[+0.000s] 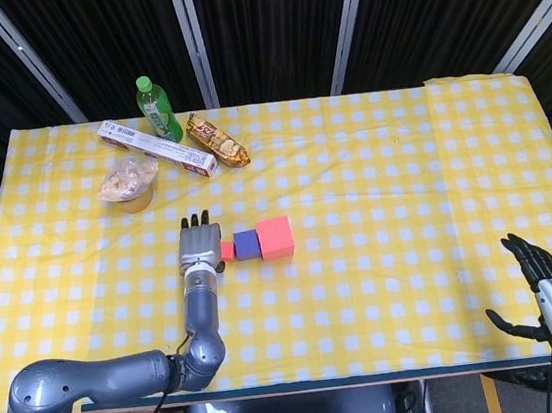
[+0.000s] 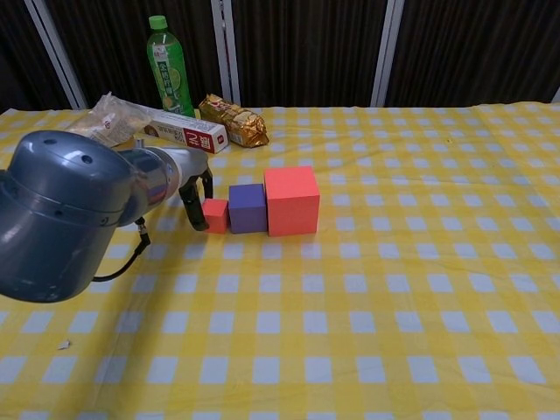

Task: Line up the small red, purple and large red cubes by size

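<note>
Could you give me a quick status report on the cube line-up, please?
Left hand at small red cube, grip unclear; right hand open, idle. Purple cube and large red cube in row. Nothing blocking.

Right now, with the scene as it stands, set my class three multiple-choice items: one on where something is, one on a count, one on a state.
1. Where is the purple cube?
A. Between the small red cube and the large red cube
B. On top of the large red cube
C. Beside the green bottle

2. How many cubes lie on the yellow checked cloth?
A. Two
B. Three
C. Five

3. What is the right hand doing?
A. Holding a cube
B. Pressing on a snack packet
C. Holding nothing, its fingers apart

Answers:
1 A: the three cubes form one row with purple in the middle.
2 B: two red and one purple.
3 C: the head view shows it at the table's near corner, far from every object.
</note>
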### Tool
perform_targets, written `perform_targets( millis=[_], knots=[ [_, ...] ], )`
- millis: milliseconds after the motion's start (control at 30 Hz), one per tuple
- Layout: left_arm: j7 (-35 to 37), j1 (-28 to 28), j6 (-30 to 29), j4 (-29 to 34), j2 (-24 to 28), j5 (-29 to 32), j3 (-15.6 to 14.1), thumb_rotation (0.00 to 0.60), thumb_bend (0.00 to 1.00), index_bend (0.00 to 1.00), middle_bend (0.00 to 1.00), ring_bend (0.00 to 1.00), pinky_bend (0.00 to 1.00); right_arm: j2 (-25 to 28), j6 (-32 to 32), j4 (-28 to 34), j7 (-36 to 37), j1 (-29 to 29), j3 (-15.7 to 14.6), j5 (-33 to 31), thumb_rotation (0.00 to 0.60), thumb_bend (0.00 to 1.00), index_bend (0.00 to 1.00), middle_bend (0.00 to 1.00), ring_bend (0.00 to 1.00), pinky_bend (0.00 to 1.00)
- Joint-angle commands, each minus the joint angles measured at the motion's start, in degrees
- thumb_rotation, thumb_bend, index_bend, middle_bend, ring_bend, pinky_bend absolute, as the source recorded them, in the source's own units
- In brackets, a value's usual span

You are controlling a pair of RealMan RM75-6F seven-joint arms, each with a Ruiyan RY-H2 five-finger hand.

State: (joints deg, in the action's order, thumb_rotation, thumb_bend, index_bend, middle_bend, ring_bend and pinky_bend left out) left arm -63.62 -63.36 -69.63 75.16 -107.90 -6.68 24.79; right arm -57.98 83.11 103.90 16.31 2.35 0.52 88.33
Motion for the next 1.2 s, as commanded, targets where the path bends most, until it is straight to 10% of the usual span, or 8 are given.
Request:
perform_targets(
  millis=[33, 833, 1200],
  knots=[
    [0.19, 0.35, -0.23, 0.38, 0.42, -0.09, 0.08, 0.6, 0.31, 0.31, 0.0, 0.0, 0.0, 0.0, 0.03, 0.01, -0.09, -0.01, 0.0, 0.01, 0.6, 0.31, 0.0, 0.0, 0.0, 0.0],
    [3.19, 9.85, 2.17, 24.69, 19.85, -6.05, -8.29, 0.6, 0.52, 0.23, 0.0, 0.0, 0.0, -0.3, 0.43, 0.03, -1.37, -0.2, -0.02, 0.1, 0.6, 0.31, 0.0, 0.0, 0.0, 0.0],
    [5.09, 10.25, 4.95, 26.14, 21.62, -8.27, -13.52, 0.6, 0.55, 0.23, 0.0, 0.0, 0.0, -0.4, 0.58, 0.09, -1.57, -0.27, -0.01, 0.11, 0.6, 0.31, 0.0, 0.0, 0.0, 0.0]
  ],
)
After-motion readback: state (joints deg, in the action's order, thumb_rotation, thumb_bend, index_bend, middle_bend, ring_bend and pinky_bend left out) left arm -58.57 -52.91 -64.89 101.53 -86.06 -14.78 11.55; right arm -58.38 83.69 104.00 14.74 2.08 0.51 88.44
